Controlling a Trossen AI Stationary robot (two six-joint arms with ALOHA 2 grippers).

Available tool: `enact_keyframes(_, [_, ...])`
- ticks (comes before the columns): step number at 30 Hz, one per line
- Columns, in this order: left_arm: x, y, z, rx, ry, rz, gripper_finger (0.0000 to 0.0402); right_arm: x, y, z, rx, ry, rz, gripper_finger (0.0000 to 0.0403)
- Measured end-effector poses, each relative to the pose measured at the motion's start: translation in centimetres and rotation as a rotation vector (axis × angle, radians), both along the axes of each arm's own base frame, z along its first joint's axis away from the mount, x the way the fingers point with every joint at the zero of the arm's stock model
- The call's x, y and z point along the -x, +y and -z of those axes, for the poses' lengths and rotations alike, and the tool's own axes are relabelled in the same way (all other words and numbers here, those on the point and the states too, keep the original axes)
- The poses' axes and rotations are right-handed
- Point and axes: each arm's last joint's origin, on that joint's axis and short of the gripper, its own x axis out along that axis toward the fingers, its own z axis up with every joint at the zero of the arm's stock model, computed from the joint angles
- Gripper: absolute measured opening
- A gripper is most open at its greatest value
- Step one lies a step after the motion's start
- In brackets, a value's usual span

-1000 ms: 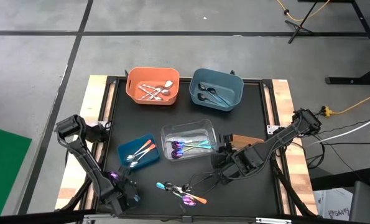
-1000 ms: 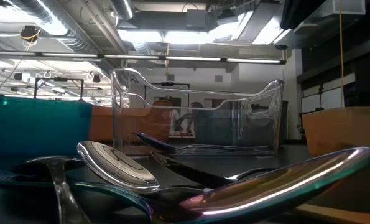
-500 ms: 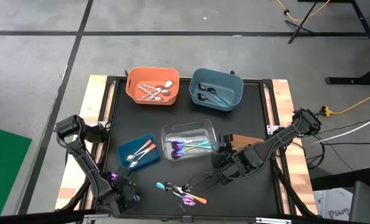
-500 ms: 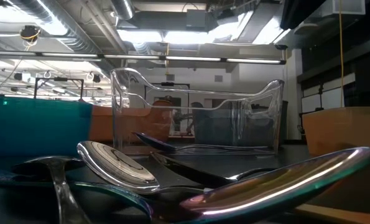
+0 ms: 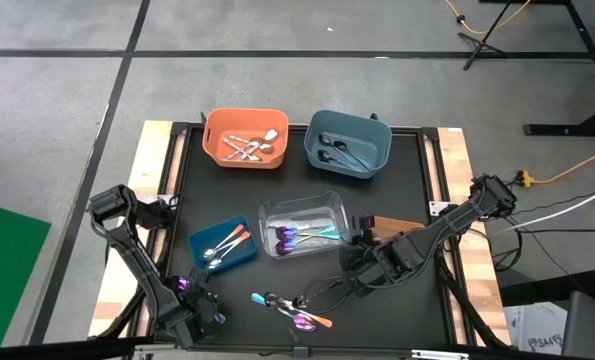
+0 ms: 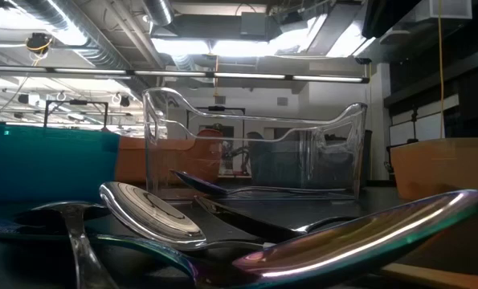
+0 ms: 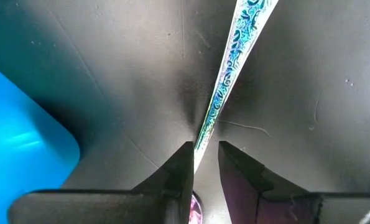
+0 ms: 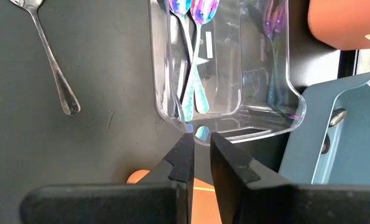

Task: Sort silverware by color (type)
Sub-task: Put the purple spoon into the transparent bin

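Note:
My left gripper (image 5: 184, 287) is at the table's near left, close to the small blue bin (image 5: 222, 243), and is slightly open over an iridescent purple-teal piece (image 7: 231, 62). My right gripper (image 8: 198, 146) has its fingers close together, pointing at the right end of the clear bin (image 8: 222, 93), where iridescent spoons (image 8: 191, 56) lie. A small teal glint sits on the bin wall just past its tips. A loose pile of silverware (image 5: 292, 310) lies near the table's near edge. In the low view it shows as a silver spoon bowl (image 6: 150, 213) and an iridescent spoon (image 6: 359, 237). The iridescent piece lies on the table with its patterned handle (image 7: 204, 130) under the two fingers. The handle runs on forward past the fingertips, along the fingers. A purple end (image 7: 194, 204) shows farther back between them.
The orange bin (image 5: 244, 138) with plain silver pieces and the grey-blue bin (image 5: 348, 143) with dark pieces stand at the far side. The small blue bin holds pieces with coloured handles. A brown bin (image 5: 395, 225) is right of the clear bin. A silver piece (image 8: 48, 56) lies on the mat.

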Motion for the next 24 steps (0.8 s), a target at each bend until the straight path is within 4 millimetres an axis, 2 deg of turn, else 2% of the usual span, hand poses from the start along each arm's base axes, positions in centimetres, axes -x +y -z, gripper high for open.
enact_keyframes(13, [0.6, 1.0, 1.7, 0.003, 0.009, -0.007, 0.0068, 0.0, 0.0, 0.0, 0.000, 0.000, 0.000, 0.0042])
enact_keyframes(21, [0.6, 0.9, 1.8, 0.008, 0.002, -0.008, 0.0067, 0.0, 0.0, 0.0, 0.000, 0.000, 0.000, 0.0042])
enact_keyframes(24, [0.6, 0.9, 1.8, 0.009, 0.002, -0.009, 0.0055, 0.0, 0.0, 0.0, 0.000, 0.001, 0.000, 0.0042])
